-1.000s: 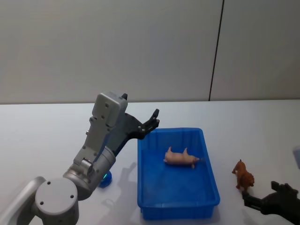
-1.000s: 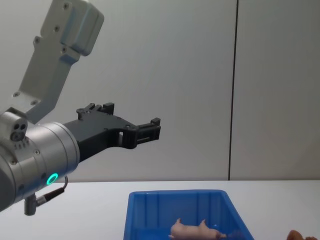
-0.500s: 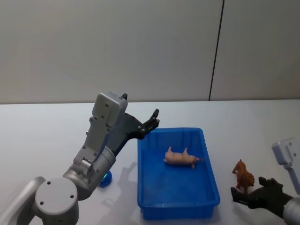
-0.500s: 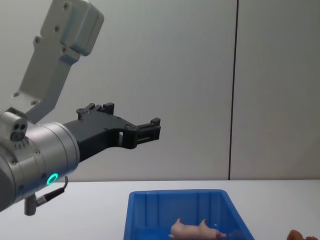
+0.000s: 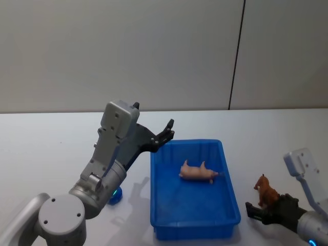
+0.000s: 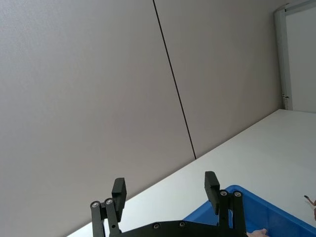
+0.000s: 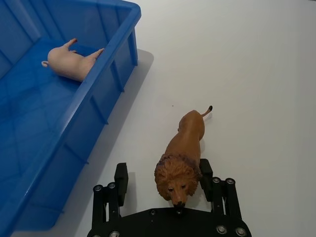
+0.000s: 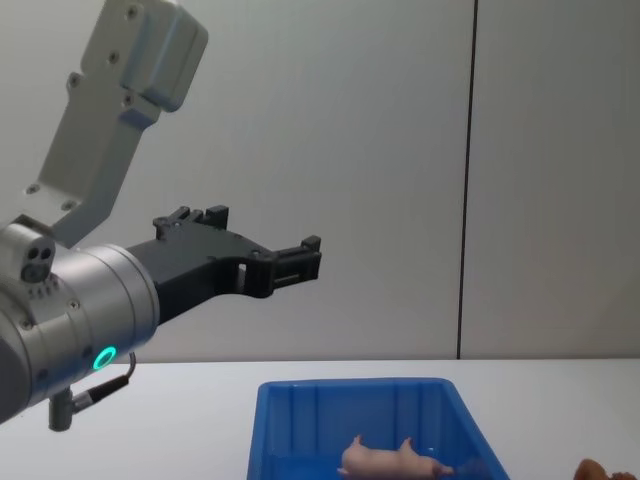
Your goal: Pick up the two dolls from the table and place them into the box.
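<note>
Left gripper (image 5: 169,131) was held up off the worktop (image 5: 46,148), just left of centre in the head view, by the upper left corner of the box (image 5: 152,197). Its fingers (image 6: 118,188) were spread wide, with nothing between them. In the chest view it hung mid-frame, well above the box.

The box sat in the lower middle of the head view. The pale pink doll (image 5: 198,172) lay on its side on the box floor, roughly central and nearer the upper rim.

The reddish-brown doll (image 5: 266,191), a lion figure, stood upright on the worktop at lower right of the head view, just beside the box's right wall but apart from it.

Right gripper (image 5: 252,210) was low at the lower right corner of the head view, down at worktop level in front of the lion. In the right wrist view the lion's head faced the gripper and sat between the spread fingers (image 7: 122,174). One finger was right against the mane; I could not tell whether it touched. The other stood clear with bare worktop between. The fingers had not closed on the lion, whose feet were on the worktop.
</note>
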### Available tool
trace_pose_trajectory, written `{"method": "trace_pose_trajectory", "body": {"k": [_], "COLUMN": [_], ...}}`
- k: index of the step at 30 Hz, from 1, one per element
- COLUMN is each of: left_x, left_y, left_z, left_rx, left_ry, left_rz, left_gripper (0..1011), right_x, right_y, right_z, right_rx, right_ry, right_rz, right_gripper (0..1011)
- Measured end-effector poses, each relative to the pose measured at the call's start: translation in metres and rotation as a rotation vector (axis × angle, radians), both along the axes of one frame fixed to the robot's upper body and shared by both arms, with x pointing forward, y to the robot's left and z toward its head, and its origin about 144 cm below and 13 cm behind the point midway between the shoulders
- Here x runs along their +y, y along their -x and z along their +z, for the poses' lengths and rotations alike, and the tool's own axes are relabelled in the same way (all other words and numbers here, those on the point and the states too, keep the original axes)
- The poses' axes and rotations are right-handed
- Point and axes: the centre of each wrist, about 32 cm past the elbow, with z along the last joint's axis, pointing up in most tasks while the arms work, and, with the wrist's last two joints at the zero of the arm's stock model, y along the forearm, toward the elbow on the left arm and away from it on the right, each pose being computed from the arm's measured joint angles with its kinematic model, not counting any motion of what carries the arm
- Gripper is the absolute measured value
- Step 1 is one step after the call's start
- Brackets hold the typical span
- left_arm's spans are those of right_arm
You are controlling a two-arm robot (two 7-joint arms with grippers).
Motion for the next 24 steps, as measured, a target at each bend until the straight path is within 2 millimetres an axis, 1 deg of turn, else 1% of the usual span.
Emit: {"method": "trace_pose_trajectory", "body": {"k": [1,3,5,6,7,8,11,12,14,16,17,20,24], "left_x": [0.0,0.0,0.0,0.0,0.0,0.0,0.0,0.0,0.0,0.0,0.0,0.0,0.0], "left_y": [0.0,0.0,0.0,0.0,0.0,0.0,0.0,0.0,0.0,0.0,0.0,0.0,0.0], "left_z": [0.0,0.0,0.0,0.0,0.0,0.0,0.0,0.0,0.0,0.0,0.0,0.0,0.0], "left_rx": [0.0,0.0,0.0,0.0,0.0,0.0,0.0,0.0,0.0,0.0,0.0,0.0,0.0], "left_ry": [0.0,0.0,0.0,0.0,0.0,0.0,0.0,0.0,0.0,0.0,0.0,0.0,0.0], "left_rz": [0.0,0.0,0.0,0.0,0.0,0.0,0.0,0.0,0.0,0.0,0.0,0.0,0.0], "left_gripper": [1004,1004,1004,1004,1004,1004,1004,1004,1004,1004,1004,1004,1004], "right_x": [0.0008,0.0015,0.0023,0.0026,0.0029,0.0032,0.0039,0.0041,0.0044,0.0046,0.0047,0.0047,0.0045], "right_y": [-0.0012,-0.0021,-0.0034,-0.0038,-0.0045,-0.0049,-0.006,-0.0062,-0.007,-0.0072,-0.0073,-0.0073,-0.0068], "right_z": [-0.0004,-0.0008,-0.0013,-0.0014,-0.0016,-0.0017,-0.0022,-0.0023,-0.0024,-0.0027,-0.0028,-0.0028,-0.0021], "right_rx": [0.002,0.003,0.004,0.005,0.005,0.006,0.008,0.008,0.009,0.009,0.01,0.008,-0.003], "right_ry": [0.001,0.001,0.002,0.002,0.003,0.003,0.004,0.004,0.004,0.004,0.005,0.005,0.006], "right_rz": [0.0,0.001,0.001,0.001,0.001,0.002,0.002,0.002,0.002,0.002,0.003,0.003,0.002], "right_gripper": [867,832,762,745,686,676,567,567,488,445,391,329,301]}}
